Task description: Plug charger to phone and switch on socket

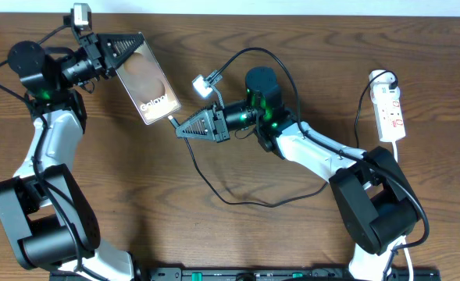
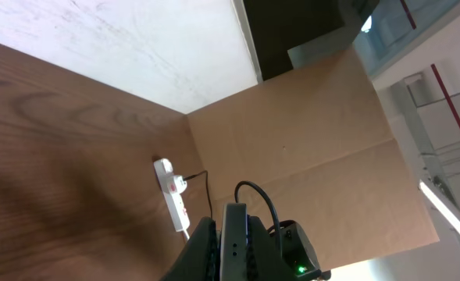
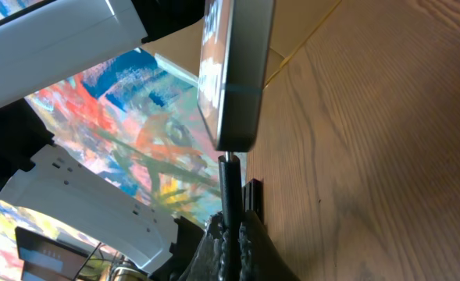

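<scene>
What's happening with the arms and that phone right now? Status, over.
Left fingers shut on phone. Right fingers shut on charger, plug at phone's bottom edge. Socket untouched at right. Nothing blocking.

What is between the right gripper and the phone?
Only the charger plug: it sticks out of the right gripper and meets the phone at its lower edge. The right wrist view shows it best.

Dark brown wood-grain table [image 1: 214, 234], thin pale wall strip [image 1: 308, 6] along its far edge, black rail [image 1: 237, 275] at its near edge, scuffed white wall panel [image 2: 120, 47] meeting a tan cardboard sheet [image 2: 315, 133] at a table corner, bright multicoloured painted backdrop [image 3: 136, 133] beyond.
</scene>
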You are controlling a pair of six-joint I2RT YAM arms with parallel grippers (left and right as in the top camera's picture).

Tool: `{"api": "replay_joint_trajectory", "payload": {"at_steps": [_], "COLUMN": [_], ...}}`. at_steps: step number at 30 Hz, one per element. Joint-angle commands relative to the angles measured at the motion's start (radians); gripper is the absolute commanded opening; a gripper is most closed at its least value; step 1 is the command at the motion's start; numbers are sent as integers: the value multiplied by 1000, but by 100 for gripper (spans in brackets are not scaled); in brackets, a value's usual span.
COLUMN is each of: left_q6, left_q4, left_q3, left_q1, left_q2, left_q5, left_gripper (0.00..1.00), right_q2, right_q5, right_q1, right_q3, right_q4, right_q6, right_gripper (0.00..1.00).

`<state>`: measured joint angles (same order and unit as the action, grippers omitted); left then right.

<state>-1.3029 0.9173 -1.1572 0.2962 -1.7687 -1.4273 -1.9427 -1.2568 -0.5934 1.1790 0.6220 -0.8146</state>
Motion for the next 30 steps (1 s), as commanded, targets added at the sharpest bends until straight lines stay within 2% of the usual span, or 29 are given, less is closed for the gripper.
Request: {"api": "replay_joint_trajectory", "payload": {"at_steps": [1, 30], "left_q6": [-13, 32], "left_q4": [9, 8], "left_q3": [-23, -23], "left_q1": [-2, -2], "left_q2": [24, 24], "left_q5": [-1, 33], "left_gripper": [7, 7], "right_q2": [-6, -6], "right_q5": [10, 21], "right_q1": [-6, -11], "right_q3": [7, 7], "right_q4": [3, 18], "right_q6": [0, 1], "right_gripper": [1, 1]}}
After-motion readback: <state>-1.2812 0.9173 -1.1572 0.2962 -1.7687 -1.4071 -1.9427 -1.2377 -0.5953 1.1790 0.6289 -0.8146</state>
